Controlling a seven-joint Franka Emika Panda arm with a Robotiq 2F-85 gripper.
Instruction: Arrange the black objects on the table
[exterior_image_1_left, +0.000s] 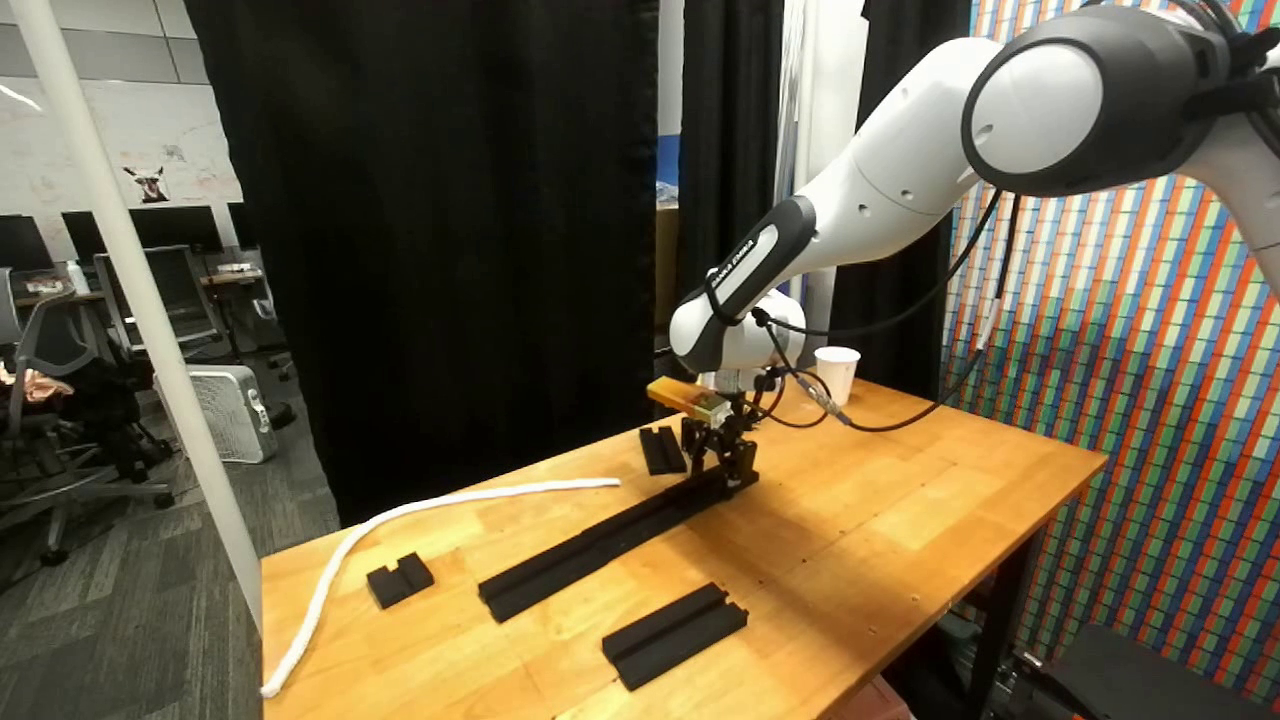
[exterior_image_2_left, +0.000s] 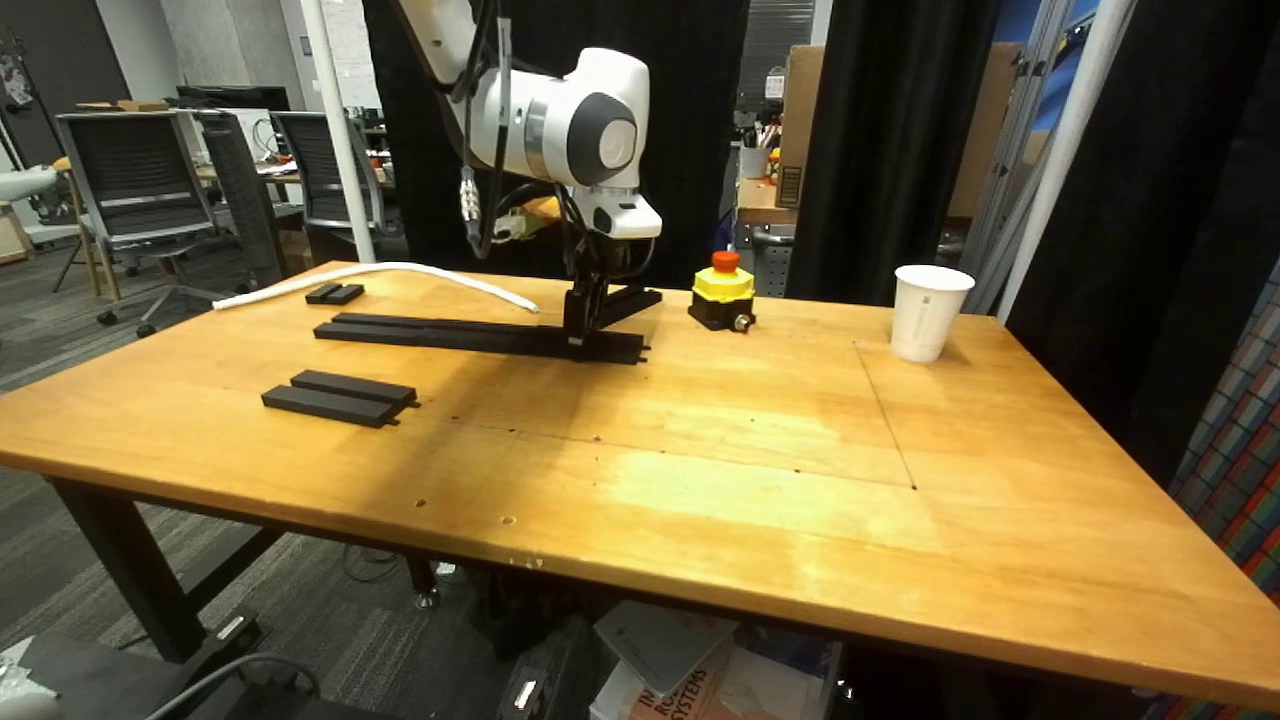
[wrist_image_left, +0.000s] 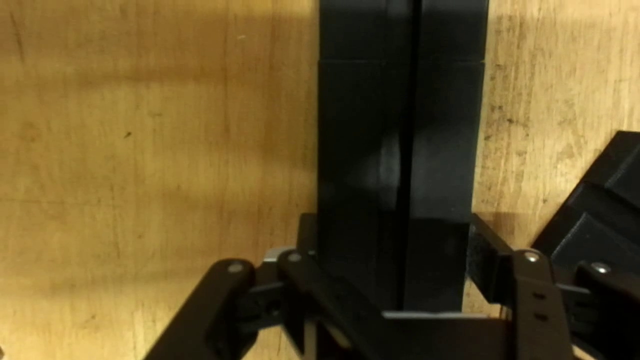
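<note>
On the wooden table (exterior_image_2_left: 1000, 560) I see a long row of grooved black blocks (exterior_image_1_left: 615, 542), lying end to end. The pincer (wrist_image_left: 394, 245) is clamped on the end block (wrist_image_left: 350, 150) of this row, touching it from both sides. Three others lie apart: a small block (exterior_image_1_left: 400, 580) near the white cord (exterior_image_1_left: 550, 487), a longer block (exterior_image_1_left: 675, 637), and an angled block (exterior_image_1_left: 663, 451) near the pincer. A white paper cup (exterior_image_2_left: 928, 312) stands upright.

Short block (exterior_image_1_left: 663, 452) crowds jaws; room between cup (exterior_image_2_left: 930, 315), stop button (exterior_image_2_left: 723, 288).
</note>
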